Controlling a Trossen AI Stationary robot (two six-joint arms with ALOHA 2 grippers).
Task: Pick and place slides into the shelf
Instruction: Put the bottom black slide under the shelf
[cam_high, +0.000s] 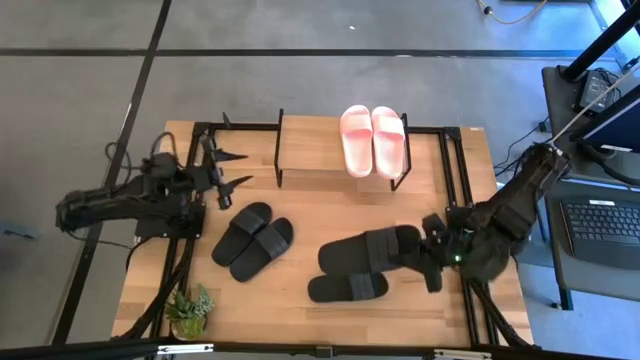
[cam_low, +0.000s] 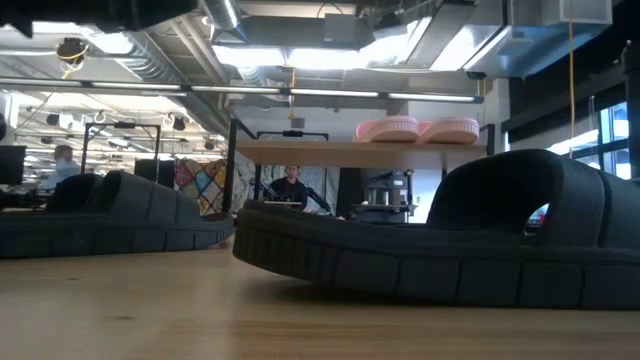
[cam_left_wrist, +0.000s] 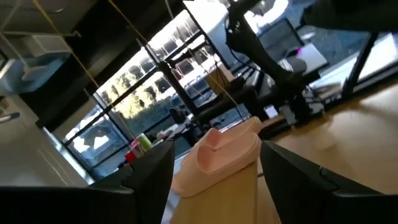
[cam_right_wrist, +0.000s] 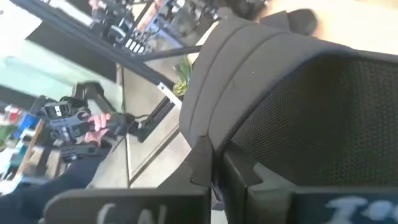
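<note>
Pale wood runs across the whole tabletop (cam_high: 320, 300) beneath my two dark arms. At far left, my left gripper (cam_high: 232, 168) hangs level over the table's left side, its two pointed fingers spread wide with nothing between them, aimed toward the left end of the shelf (cam_high: 310, 150). In my left wrist view the same open fingers (cam_left_wrist: 155, 180) frame a pink slide seen side-on on the shelf board. A small green plant (cam_high: 190, 310) sits at the table's near-left corner.

Next along, one black pair of slides (cam_high: 252, 240) lies side by side on the table, angled, well apart from the shelf. The shelf stands at the table's far edge, light board on thin black legs, and the pink pair (cam_high: 373, 140) rests on its right half, soles down and touching each other.

Right of centre, a black slide (cam_high: 370, 252) is tilted, raised off the wood, and my right gripper (cam_high: 432, 250) is clamped on its toe end. My right wrist view shows the ribbed black strap (cam_right_wrist: 249, 68) close against my fingers. The sandal's mate (cam_high: 347, 287) lies flat on the table just beside it, nearer the front edge. A keyboard (cam_high: 600, 225) sits on a side desk beyond the table's right edge.
</note>
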